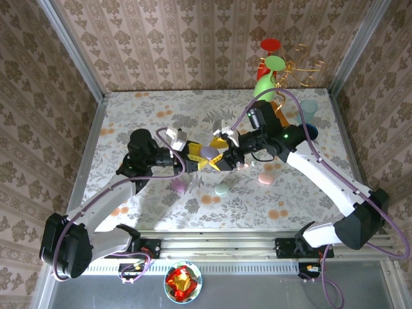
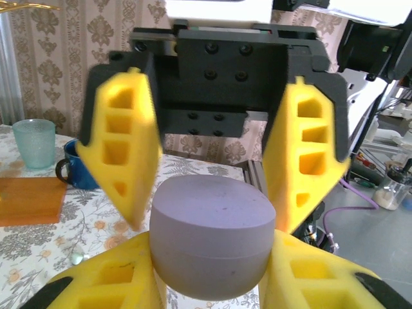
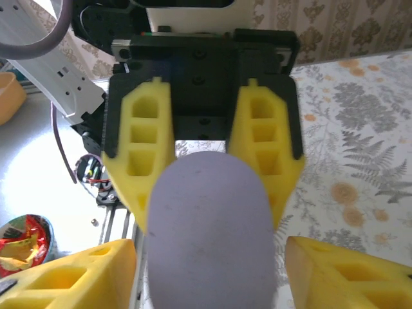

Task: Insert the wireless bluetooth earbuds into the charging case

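Note:
A round lilac charging case (image 1: 209, 152) hangs above the middle of the table, and my left gripper (image 1: 205, 156) is shut on it. In the left wrist view the case (image 2: 212, 238) sits squeezed between my yellow fingers (image 2: 109, 283). My right gripper (image 1: 217, 154) faces it from the other side and is open, one finger on either side of the case. In the right wrist view its fingers (image 3: 351, 273) stand apart from the case (image 3: 209, 238), with a gap showing on the right. I cannot make out the earbuds.
Lilac (image 1: 178, 185), mint (image 1: 222, 189) and pink (image 1: 264, 179) round pieces lie on the floral cloth below the grippers. A teal cup (image 1: 309, 109), a blue mug (image 1: 313, 132), an orange board (image 2: 29, 199) and a wire stand with coloured cups (image 1: 273, 64) occupy the back right.

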Action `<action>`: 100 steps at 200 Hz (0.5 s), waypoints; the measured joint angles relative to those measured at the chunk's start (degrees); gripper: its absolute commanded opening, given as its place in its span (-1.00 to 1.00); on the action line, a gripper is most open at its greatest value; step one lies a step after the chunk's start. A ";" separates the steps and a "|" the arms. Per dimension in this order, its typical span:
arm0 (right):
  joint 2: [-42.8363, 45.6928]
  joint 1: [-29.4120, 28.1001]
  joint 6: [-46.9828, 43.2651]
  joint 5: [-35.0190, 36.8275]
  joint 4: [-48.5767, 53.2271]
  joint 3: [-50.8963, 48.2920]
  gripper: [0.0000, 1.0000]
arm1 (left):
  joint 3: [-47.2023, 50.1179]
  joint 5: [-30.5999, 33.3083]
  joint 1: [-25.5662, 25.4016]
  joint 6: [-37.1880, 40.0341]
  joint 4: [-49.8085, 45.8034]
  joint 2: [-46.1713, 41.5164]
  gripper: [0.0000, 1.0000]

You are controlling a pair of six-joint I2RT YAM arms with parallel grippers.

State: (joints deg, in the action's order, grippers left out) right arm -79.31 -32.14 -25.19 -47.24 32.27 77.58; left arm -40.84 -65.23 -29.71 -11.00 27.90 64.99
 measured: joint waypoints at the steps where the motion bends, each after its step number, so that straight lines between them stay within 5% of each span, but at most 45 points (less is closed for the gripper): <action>1: 0.00 0.04 0.00 0.07 -0.02 -0.02 0.36 | 0.00 -0.09 -0.02 0.00 0.00 -0.02 -0.65; 100: 0.96 1.14 2.49 0.48 -3.82 -1.33 0.48 | 0.00 0.31 -0.20 0.11 1.42 -0.24 -0.65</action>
State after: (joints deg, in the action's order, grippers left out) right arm -78.35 -31.00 -22.70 -46.76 28.45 76.25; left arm -40.84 -64.93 -29.91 -10.90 29.32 64.75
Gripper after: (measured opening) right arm 0.738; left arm 0.341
